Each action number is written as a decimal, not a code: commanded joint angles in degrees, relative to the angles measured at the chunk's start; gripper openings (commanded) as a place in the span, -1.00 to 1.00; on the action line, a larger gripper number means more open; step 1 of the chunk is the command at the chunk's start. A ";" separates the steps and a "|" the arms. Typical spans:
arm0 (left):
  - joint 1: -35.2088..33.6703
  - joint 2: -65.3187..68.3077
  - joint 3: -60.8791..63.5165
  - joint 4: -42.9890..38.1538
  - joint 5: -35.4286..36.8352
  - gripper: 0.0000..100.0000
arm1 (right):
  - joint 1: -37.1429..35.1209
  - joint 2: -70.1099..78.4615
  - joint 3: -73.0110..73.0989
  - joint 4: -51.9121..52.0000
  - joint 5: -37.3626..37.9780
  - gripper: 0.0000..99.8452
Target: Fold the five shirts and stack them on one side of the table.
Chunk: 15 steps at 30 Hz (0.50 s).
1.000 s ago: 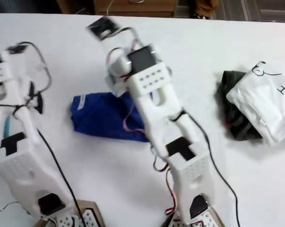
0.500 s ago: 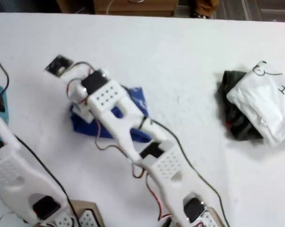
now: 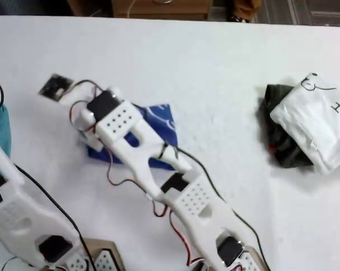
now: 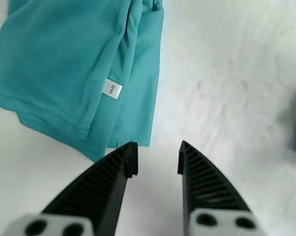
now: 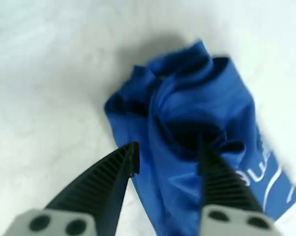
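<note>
Your right gripper (image 5: pixel 166 152) has swung left across the table (image 3: pixel 215 68) and now hangs, jaws spread, over the crumpled blue shirt (image 5: pixel 197 98). Your left gripper (image 4: pixel 156 153), also spread, sits just beside the teal shirt (image 4: pixel 64 64) near the table's left edge.

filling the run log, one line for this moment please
right gripper: open over blue shirt | left gripper: open beside teal shirt

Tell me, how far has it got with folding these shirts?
Seemingly done: a white shirt lies on a dark shirt at the table's side. In hand: the right gripper, fingers open, hovers over the crumpled blue shirt. Left: that one, and the teal shirt by the left gripper.
</note>
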State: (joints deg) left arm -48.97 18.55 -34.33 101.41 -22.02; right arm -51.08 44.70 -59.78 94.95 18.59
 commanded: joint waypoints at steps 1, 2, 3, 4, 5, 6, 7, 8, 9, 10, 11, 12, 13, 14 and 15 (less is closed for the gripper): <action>0.79 -5.36 2.59 0.97 -0.35 -0.69 | -1.71 -0.92 -8.44 4.44 1.85 -0.49; 0.88 -5.80 3.47 0.88 -0.35 -0.69 | -1.80 -0.92 -10.73 6.11 1.85 -0.48; 0.88 -6.15 4.18 0.88 -0.35 -0.69 | -1.71 -0.92 -12.40 6.64 1.67 -0.48; 0.79 -6.51 4.79 0.88 -0.35 -0.69 | -1.19 -1.01 -13.89 6.64 1.67 -0.48; 0.70 -6.68 5.32 0.88 -0.35 -0.69 | 0.40 -1.54 -15.12 6.64 1.67 -0.48; 0.62 -6.95 5.67 0.88 -0.35 -0.69 | 2.15 -2.42 -15.30 6.55 1.67 -0.48; 0.62 -7.21 6.02 0.88 -0.35 -0.69 | 3.65 -2.86 -15.30 6.55 1.67 -0.48; 0.62 -7.56 6.37 0.88 -0.35 -0.69 | 5.23 -3.38 -14.51 6.55 1.67 -0.48; 0.62 -7.91 6.64 0.88 -0.35 -0.69 | 7.08 -4.00 -13.01 6.55 1.67 -0.48; 0.62 -8.44 7.08 0.88 -0.35 -0.69 | 8.66 -4.35 -11.43 6.55 1.67 -0.48; 0.62 -8.97 7.43 0.88 -0.35 -0.69 | 10.15 -4.97 -9.67 6.55 1.58 -0.48; 0.62 -9.49 7.96 0.88 -0.35 -0.69 | 11.38 -5.76 -7.74 6.55 1.58 -0.48; 0.62 -10.02 8.48 0.88 -0.44 -0.69 | 12.44 -6.46 -5.54 6.55 1.58 -0.48; 0.62 -10.46 9.01 0.88 -0.44 -0.69 | 13.14 -6.90 -3.34 6.55 1.58 -0.48; 0.62 -10.73 9.45 0.88 -0.44 -0.69 | 13.67 -7.25 -1.32 6.55 1.58 -0.48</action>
State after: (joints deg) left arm -48.97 11.43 -25.19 101.41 -22.20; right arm -39.30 42.42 -64.70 100.22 19.74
